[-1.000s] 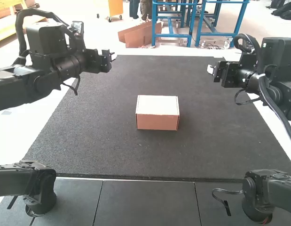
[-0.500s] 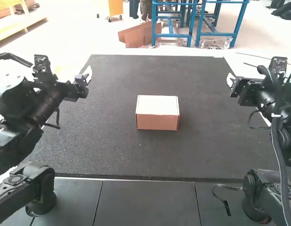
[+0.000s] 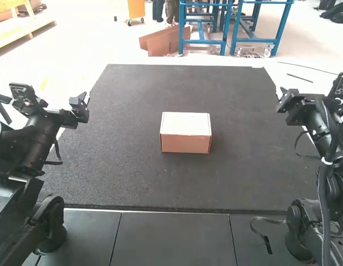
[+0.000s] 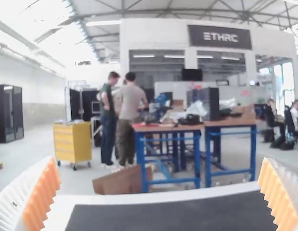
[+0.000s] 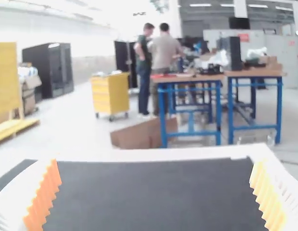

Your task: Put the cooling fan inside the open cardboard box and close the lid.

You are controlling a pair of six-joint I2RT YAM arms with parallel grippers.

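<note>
Cardboard box sits near the middle of the black mat, square to the high view, with its lid flat down and its front face closed. Nothing rests on it or leans against it, and the mat around it is bare. With the lid shut, whatever is inside is hidden, so the fan cannot be confirmed directly. Judging by the closed lid and the bare mat, the likeliest place for it is inside the box.

Both arms are held well apart from the box, one at each side edge of the mat. The left claw hangs above the mat's left edge and points forward and slightly inward. Its wrist view looks out over the far end of the mat with the ribbed white fingers spread wide and their orange pads facing bare air, so it is released and carries nothing. The right claw is raised beside the mat's right edge. Its fingers are likewise spread with only mat showing between them, released and empty.

That placement fits a finished job: neither claw is lined up over the box, and keeping both to the sides leaves the box untouched. By my reading, the packing and closing look done.
</note>
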